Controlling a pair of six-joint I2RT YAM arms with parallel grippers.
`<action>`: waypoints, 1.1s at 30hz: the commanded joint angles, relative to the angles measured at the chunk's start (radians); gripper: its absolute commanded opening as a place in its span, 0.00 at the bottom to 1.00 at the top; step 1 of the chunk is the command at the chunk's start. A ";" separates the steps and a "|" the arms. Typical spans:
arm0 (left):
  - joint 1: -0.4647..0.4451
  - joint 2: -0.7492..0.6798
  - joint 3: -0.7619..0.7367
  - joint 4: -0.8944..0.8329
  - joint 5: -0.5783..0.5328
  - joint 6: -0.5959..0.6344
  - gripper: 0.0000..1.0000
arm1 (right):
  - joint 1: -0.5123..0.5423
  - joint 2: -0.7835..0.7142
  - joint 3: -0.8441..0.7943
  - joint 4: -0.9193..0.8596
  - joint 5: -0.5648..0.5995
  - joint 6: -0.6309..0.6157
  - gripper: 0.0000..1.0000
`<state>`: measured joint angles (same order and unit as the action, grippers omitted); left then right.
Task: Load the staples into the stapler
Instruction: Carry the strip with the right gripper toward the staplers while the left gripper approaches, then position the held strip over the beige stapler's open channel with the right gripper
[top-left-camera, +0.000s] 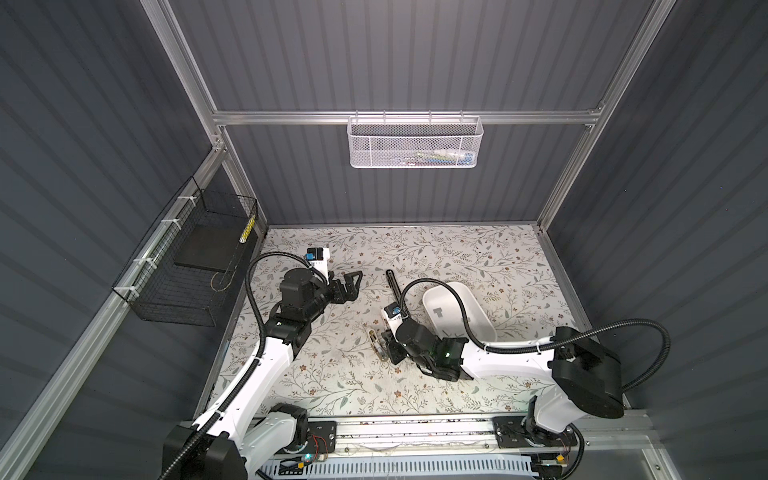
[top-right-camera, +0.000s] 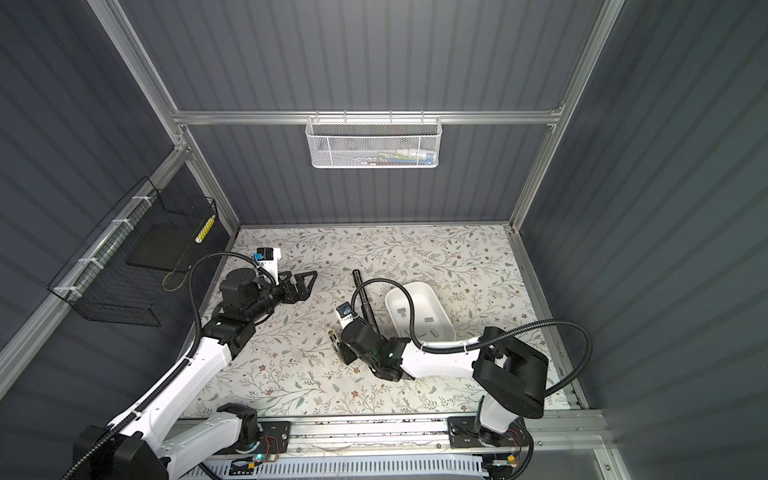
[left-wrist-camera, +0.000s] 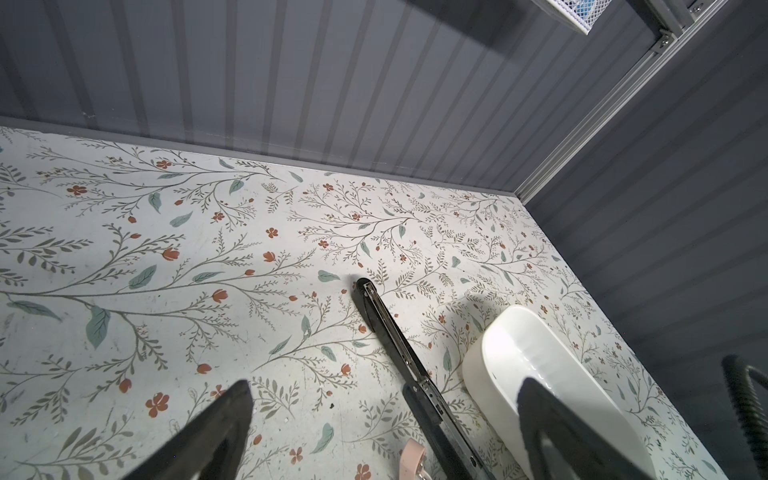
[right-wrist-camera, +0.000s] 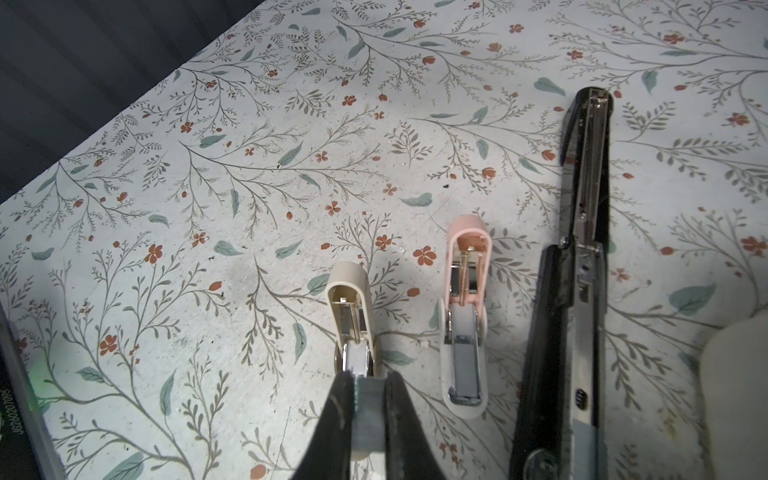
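Right-wrist view: your R claw (right-wrist-camera: 368, 376) is clamped on a grey staple strip (right-wrist-camera: 368, 409). Its tips sit at the near end of the beige stapler (right-wrist-camera: 349, 291), which lies hinged open on the table (right-wrist-camera: 208, 208). The stapler's open channel runs straight away from the claw, in line w/ the strip's long axis. The next move looks like a short push fwd along that line, no turn needed. Can't tell if the strip is touching the channel yet.

The pink stapler (right-wrist-camera: 467, 257) lies parallel, just beside the beige stapler, w/ the black long stapler (right-wrist-camera: 586, 187) beyond it. Spare staples (top-right-camera: 428, 320) sit in the white tray (top-right-camera: 419, 299), further from the beige stapler again. Your L claw (top-left-camera: 353, 279) hangs empty, jaws wide apart, well away from the beige stapler; the R arm is far nearer.
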<state>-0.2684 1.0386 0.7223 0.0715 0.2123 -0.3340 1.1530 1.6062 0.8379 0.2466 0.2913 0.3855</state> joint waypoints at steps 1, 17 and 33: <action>0.005 0.006 0.000 0.021 -0.016 0.014 1.00 | 0.005 0.008 0.002 0.010 -0.002 0.012 0.05; 0.004 -0.045 -0.010 -0.096 -0.008 -0.015 0.99 | 0.053 0.098 0.021 0.001 -0.032 0.042 0.03; 0.004 -0.065 -0.058 -0.113 0.020 -0.042 0.99 | 0.076 0.125 0.012 -0.016 0.031 0.047 0.03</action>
<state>-0.2684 0.9909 0.6804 -0.0097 0.2119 -0.3611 1.2247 1.7103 0.8379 0.2577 0.2897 0.4412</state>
